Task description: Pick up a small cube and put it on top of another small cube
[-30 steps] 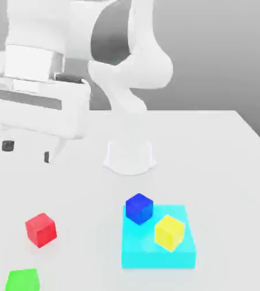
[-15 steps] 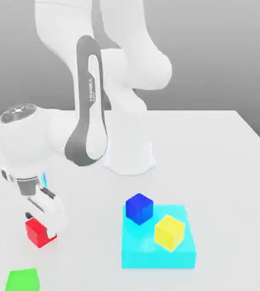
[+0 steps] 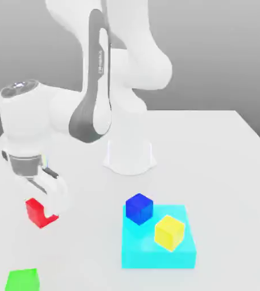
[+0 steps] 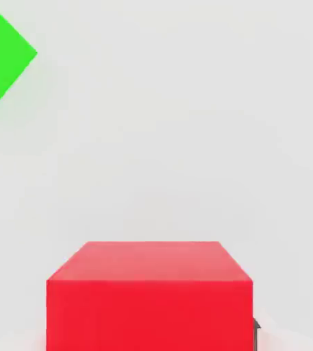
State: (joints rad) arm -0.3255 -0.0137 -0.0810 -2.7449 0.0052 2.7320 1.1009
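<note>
A red cube (image 3: 35,209) sits between my gripper's (image 3: 43,215) fingers at the exterior view's left, and the gripper is shut on it. The cube hangs slightly above the white table (image 3: 223,153). One white finger (image 3: 58,197) covers the cube's right side. In the hand view the red cube (image 4: 150,295) is close up, with a green cube (image 4: 1,62) on the table beyond it. A blue cube (image 3: 139,208) and a yellow cube (image 3: 169,232) rest on a flat cyan block (image 3: 155,254) to the exterior view's right of the gripper.
The green cube (image 3: 23,280) lies at the front edge, below the held cube in the exterior view. My arm's white base (image 3: 129,154) stands at the middle of the table, behind the cyan block.
My gripper came down from high over the table onto the red cube and shut on it. Since half a second ago the cube has risen a little with the hand.
</note>
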